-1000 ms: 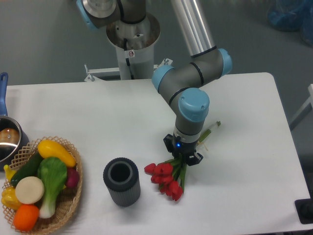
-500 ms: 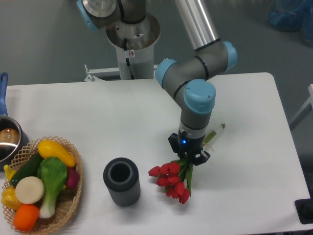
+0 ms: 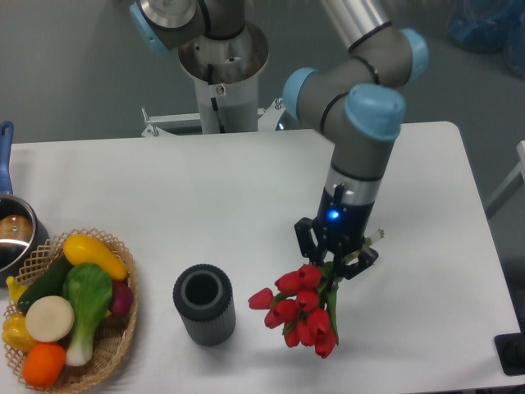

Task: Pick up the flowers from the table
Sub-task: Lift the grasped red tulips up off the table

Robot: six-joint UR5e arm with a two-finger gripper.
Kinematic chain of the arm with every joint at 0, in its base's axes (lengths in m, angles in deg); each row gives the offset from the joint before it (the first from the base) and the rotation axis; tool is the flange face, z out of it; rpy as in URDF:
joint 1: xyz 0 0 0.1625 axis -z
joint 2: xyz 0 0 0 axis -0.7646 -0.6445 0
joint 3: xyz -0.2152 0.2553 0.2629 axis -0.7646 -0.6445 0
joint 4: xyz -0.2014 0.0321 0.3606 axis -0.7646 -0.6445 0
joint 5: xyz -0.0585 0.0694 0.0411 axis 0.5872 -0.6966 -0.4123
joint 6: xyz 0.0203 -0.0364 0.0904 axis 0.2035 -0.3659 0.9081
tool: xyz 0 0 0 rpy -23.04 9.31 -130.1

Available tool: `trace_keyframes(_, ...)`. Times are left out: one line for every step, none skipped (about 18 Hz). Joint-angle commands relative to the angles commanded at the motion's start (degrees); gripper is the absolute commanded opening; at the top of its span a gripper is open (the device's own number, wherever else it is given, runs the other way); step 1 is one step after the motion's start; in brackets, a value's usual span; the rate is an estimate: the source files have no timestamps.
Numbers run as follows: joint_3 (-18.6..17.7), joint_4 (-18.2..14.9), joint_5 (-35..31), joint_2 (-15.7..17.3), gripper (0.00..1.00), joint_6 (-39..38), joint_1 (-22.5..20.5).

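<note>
The flowers (image 3: pixel 302 310), a small bunch of red tulip buds with green stems, hang tilted above the white table (image 3: pixel 205 197), buds toward the front. My gripper (image 3: pixel 337 264) is shut on their stems just behind the buds. One pale stem end (image 3: pixel 376 240) sticks out to the right of the fingers. The bunch appears lifted off the tabletop, to the right of the grey cup.
A grey ribbed cup (image 3: pixel 203 304) stands upright left of the bunch. A wicker basket (image 3: pixel 123 328) of toy vegetables sits at the front left. A pot with a blue handle (image 3: pixel 10 230) is at the left edge. The arm's base (image 3: pixel 221 74) stands behind the table.
The gripper has risen and moved right and toward the front, carrying the flowers with it. The bunch has come up off the table and looks larger.
</note>
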Motion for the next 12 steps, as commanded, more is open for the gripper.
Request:
trace_keyframes(0.00, 0.00, 2.55, 0.27, 0.33, -0.87, -1.05)
trace_keyframes(0.09, 0.00, 4.66, 0.62, 0.33, -1.93, -1.59)
trace_keyframes(0.09, 0.00, 6.25, 0.97, 0.33, -2.20, -2.29)
trace_keyframes(0.09, 0.00, 7.31, 1.06, 0.33, -2.20, -2.73)
trace_keyframes(0.09, 0.00, 7.67, 1.41, 0.33, -2.29, -2.82)
trace_keyframes(0.00, 0.00, 7.67, 1.68, 0.33, -2.29, -3.17)
trace_keyframes(0.00, 0.00, 7.76, 1.85, 0.33, -2.29, -3.26)
trace_keyframes(0.00, 0.00, 7.85, 1.85, 0.33, -2.29, -3.26)
trace_keyframes(0.09, 0.00, 7.85, 1.94, 0.33, -2.29, -3.44)
trace_keyframes(0.09, 0.00, 7.85, 2.03, 0.33, -2.37, -3.52)
trace_keyframes(0.09, 0.00, 7.85, 2.03, 0.33, -2.38, -3.53)
trace_keyframes(0.18, 0.00, 7.94, 2.03, 0.33, -2.38, -3.53)
